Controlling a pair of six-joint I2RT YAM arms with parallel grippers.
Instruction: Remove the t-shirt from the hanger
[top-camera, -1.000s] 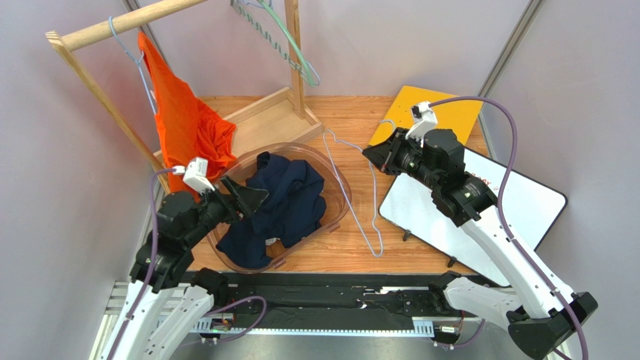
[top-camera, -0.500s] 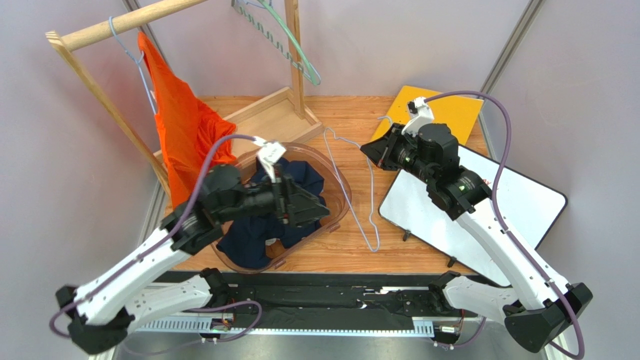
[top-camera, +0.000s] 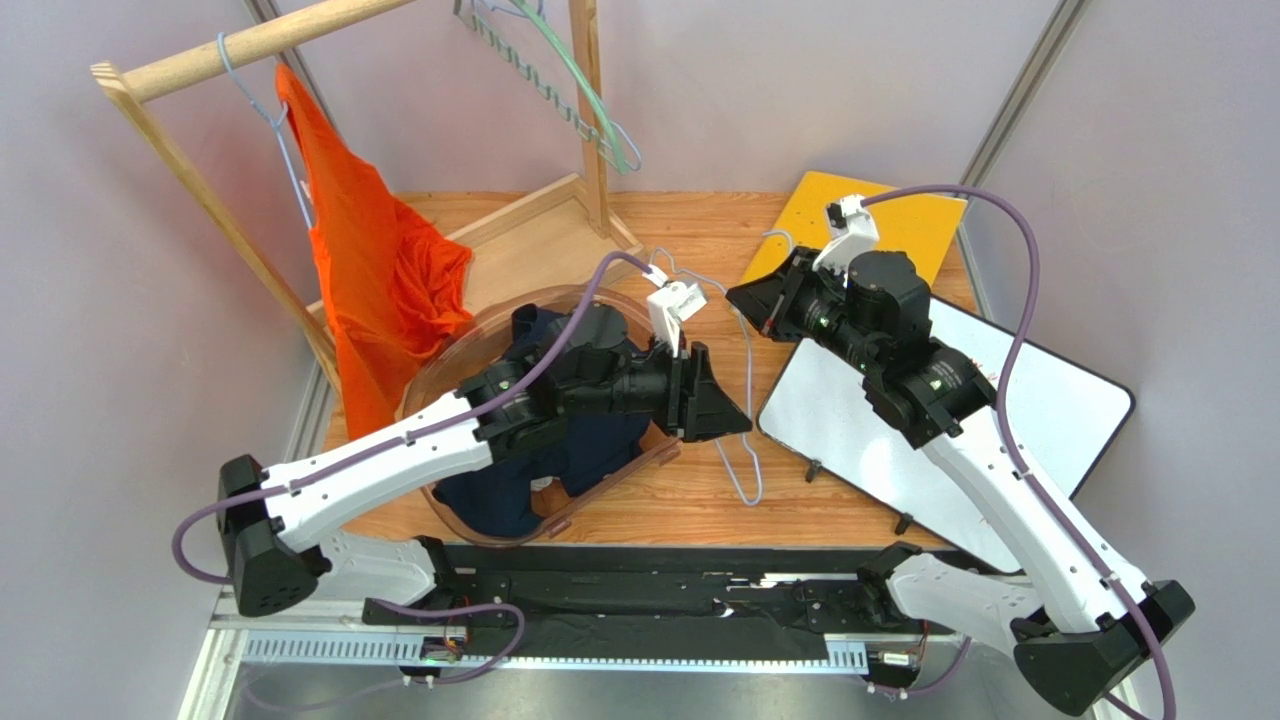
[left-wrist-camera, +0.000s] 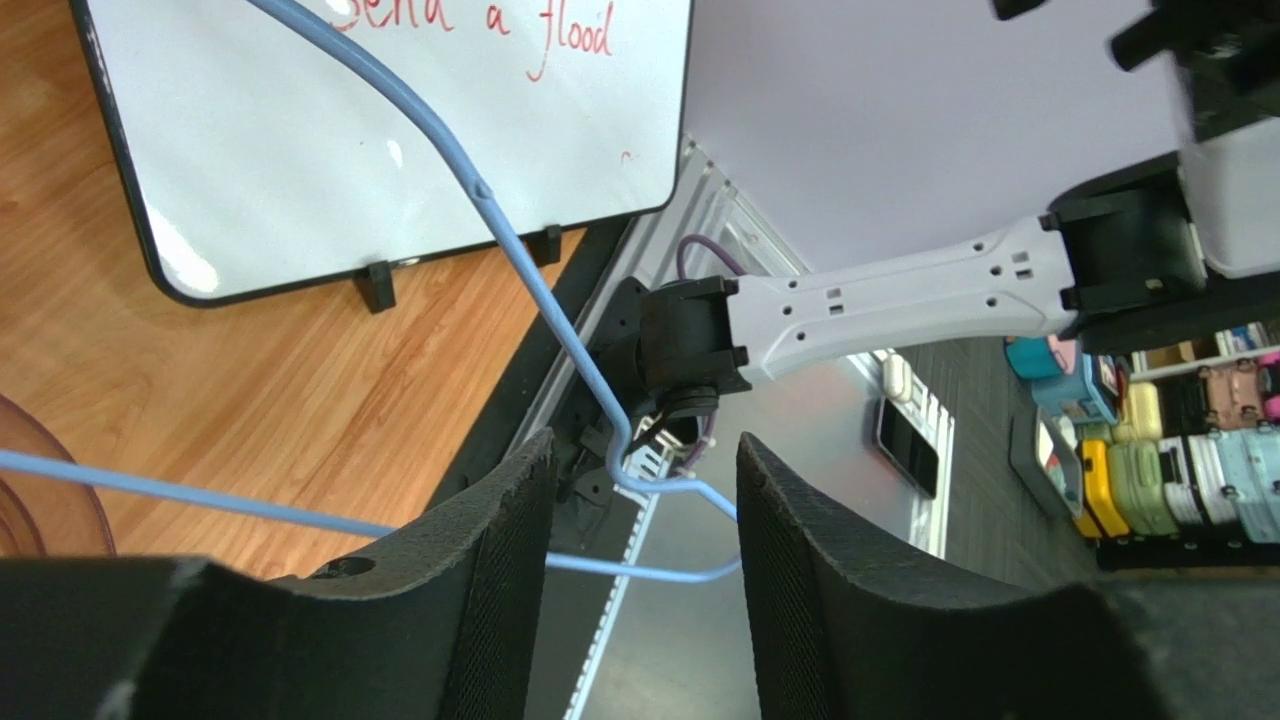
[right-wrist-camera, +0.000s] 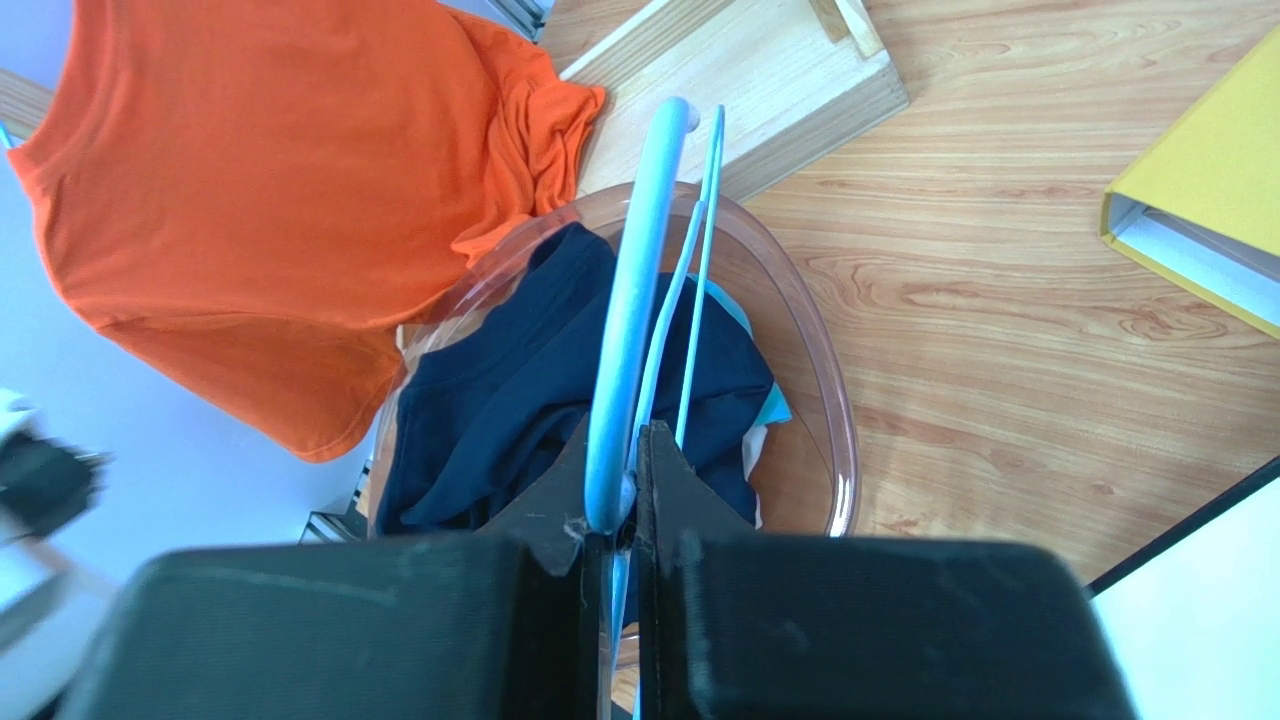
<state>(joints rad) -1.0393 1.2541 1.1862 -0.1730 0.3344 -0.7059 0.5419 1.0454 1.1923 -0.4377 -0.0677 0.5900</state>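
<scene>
Heads up, this is a slightly sketchy spot. Your right hand (right-wrist-camera: 624, 468) is clamped on the bare light-blue wire hanger (left-wrist-camera: 519, 248) up near its hook. Your left hand (left-wrist-camera: 643, 458) is spread apart, with the hanger's bottom corner lined up in the gap; I can't tell how deep it sits.

The navy t-shirt (right-wrist-camera: 511, 405) is heaped in the clear tub (right-wrist-camera: 836, 368), off this hanger. The orange t-shirt (top-camera: 368, 270) hangs over on the wooden rack (top-camera: 241, 45).

What I'd worry about:
- If you close the left and pull while the right is clamped, you'll likely bend that thin wire.
- If the right lets go first, the hanger probably drops onto the tabletop (top-camera: 706, 225) or the whiteboard (top-camera: 857, 435).
- Your left forearm crosses right over the tub, so pulling back low could snag the shirt.
</scene>
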